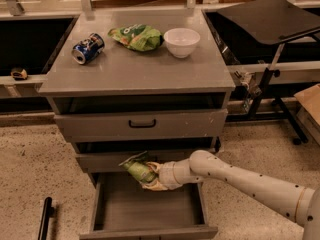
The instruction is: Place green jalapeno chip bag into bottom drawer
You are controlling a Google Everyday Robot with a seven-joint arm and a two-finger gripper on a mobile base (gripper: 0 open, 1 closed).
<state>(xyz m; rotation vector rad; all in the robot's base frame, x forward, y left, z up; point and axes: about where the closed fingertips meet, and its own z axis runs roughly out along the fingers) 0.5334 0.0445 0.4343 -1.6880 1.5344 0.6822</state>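
The green jalapeno chip bag (137, 169) is a crumpled pale-green bag with whitish ends. My gripper (152, 176) is shut on it and holds it just above the back of the open bottom drawer (150, 211), in front of the middle drawer front. The white arm (240, 181) reaches in from the lower right. The bottom drawer is pulled out and its flat grey inside is bare. The fingers are visible around the bag's end.
On the cabinet top (135, 69) lie a soda can (88, 48), a brighter green bag (137, 36) and a white bowl (181, 42). The top drawer (142, 125) has a black handle. A black stand (270, 19) is at right. A black bar (45, 218) lies on the floor.
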